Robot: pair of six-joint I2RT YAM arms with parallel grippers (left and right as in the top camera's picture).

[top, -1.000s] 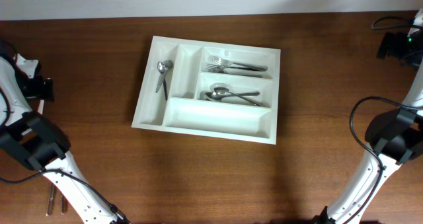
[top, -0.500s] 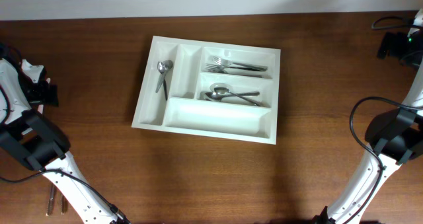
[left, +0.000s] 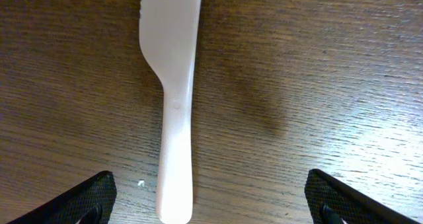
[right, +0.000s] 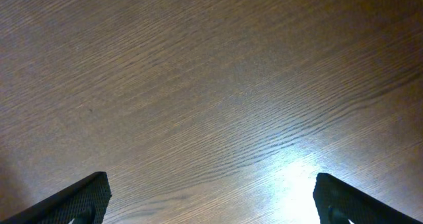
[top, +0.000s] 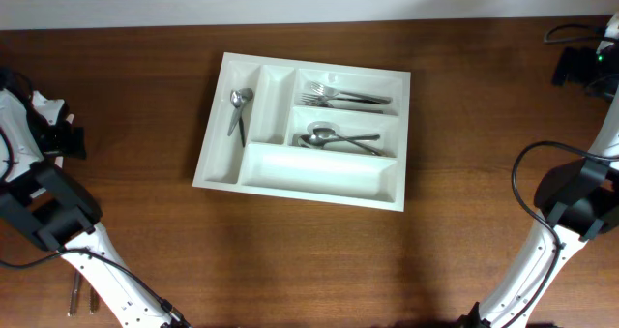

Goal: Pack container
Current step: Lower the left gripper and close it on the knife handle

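Note:
The container (top: pixel 319 176), a large white cutlery tray, lies in the middle of the table. Its left narrow compartment holds a spoon (top: pixel 237 109), the upper right one holds forks (top: pixel 345 97), and below them lie more spoons (top: pixel 338 137). The long front compartment is bare. My left gripper (top: pixel 68 139) is far to the left of the tray, low over the wood. In the left wrist view a white plastic knife (left: pixel 173 85) lies on the table, its handle end between the wide-open fingers (left: pixel 91 196) of the left gripper (left: pixel 211 204), untouched. My right gripper (right: pixel 211 204) is open over bare wood.
The right gripper (top: pixel 578 69) sits at the far right back corner beside a dark cable (top: pixel 571 30). Metal cutlery (top: pixel 75 294) lies on the table at the front left, next to the left arm's base. A pale wall runs along the table's far edge.
My left gripper has shifted slightly toward the front and right. The tray, its contents and the right arm have not moved.

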